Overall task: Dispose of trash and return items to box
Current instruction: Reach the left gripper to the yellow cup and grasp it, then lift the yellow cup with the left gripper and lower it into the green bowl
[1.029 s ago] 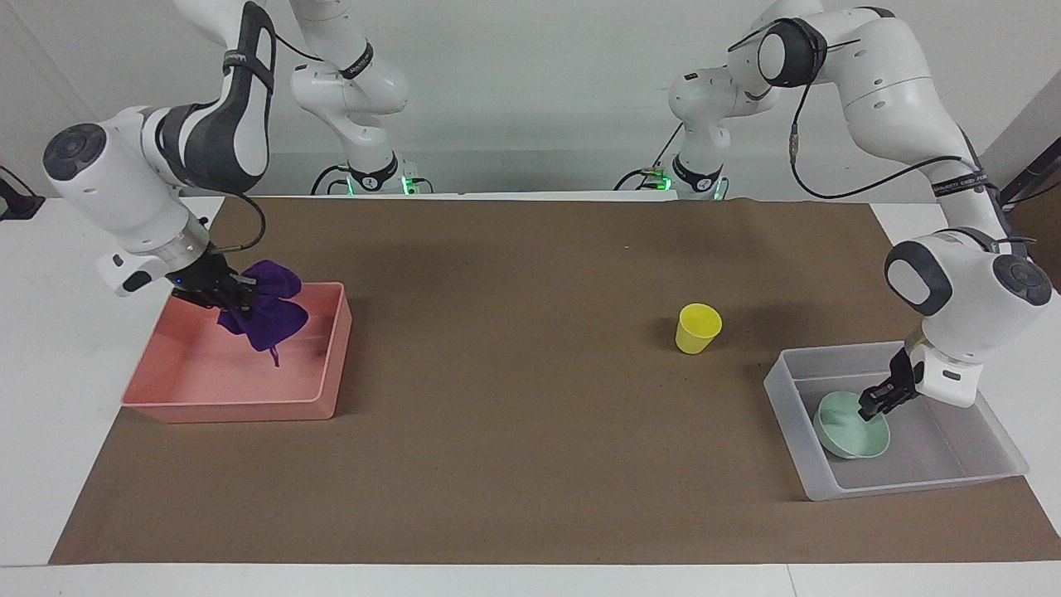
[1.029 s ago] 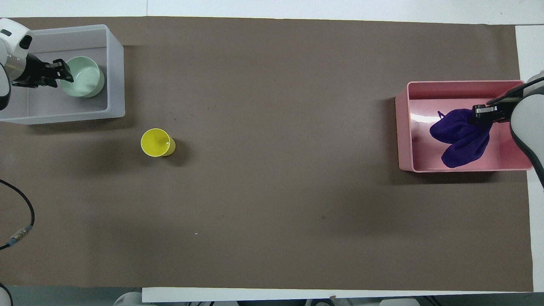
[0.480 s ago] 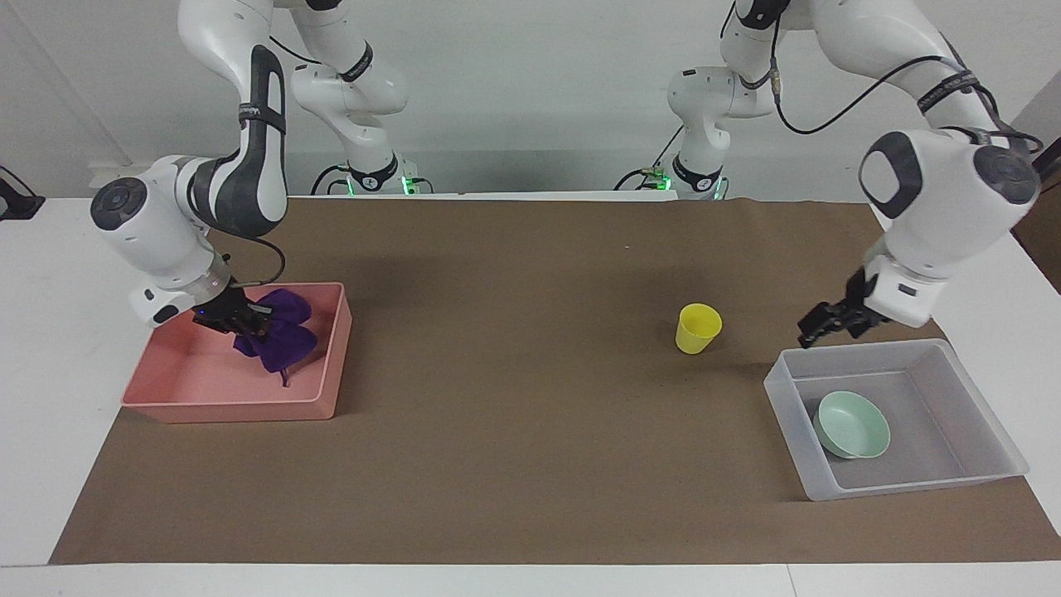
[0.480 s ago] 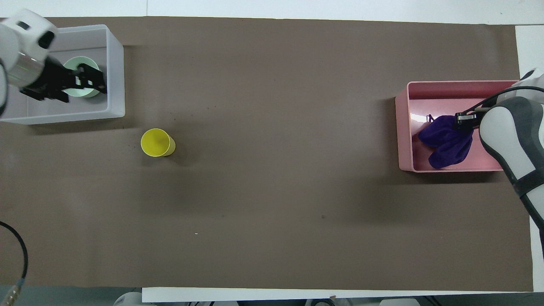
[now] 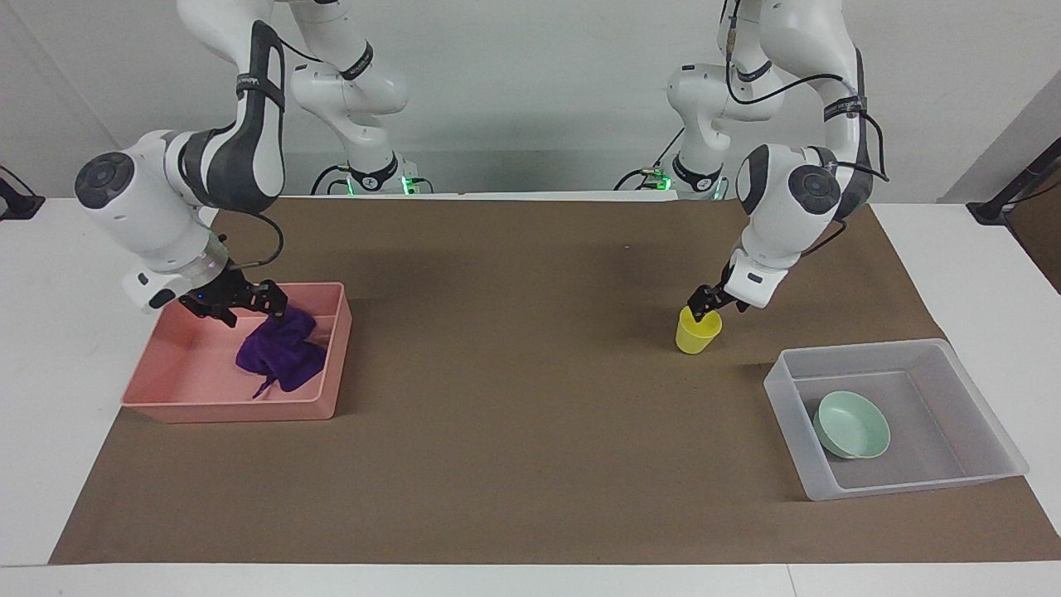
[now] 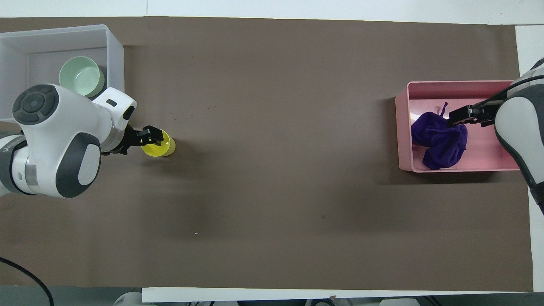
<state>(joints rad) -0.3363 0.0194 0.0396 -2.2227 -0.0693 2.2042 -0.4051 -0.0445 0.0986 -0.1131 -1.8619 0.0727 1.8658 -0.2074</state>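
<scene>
The purple cloth (image 5: 278, 353) lies crumpled in the salmon-pink tray (image 5: 232, 408), its string trailing; it also shows in the overhead view (image 6: 437, 138). My right gripper (image 5: 249, 302) is open just above the cloth, over the tray (image 6: 401, 127). The yellow cup (image 5: 698, 332) stands upright on the brown mat, nearer to the robots than the translucent box (image 5: 783, 390). My left gripper (image 5: 705, 308) is open at the cup's rim (image 6: 161, 146). The mint-green bowl (image 5: 854, 424) sits upright inside the box (image 6: 115, 72).
A brown mat (image 5: 514, 373) covers the table between the two trays. The pink tray is at the right arm's end, the box at the left arm's end. White table surface (image 5: 50, 348) borders the mat.
My right gripper let go of the cloth, which dropped into the pink tray. My left gripper left the bowl in the box, rose, and moved to the yellow cup's rim.
</scene>
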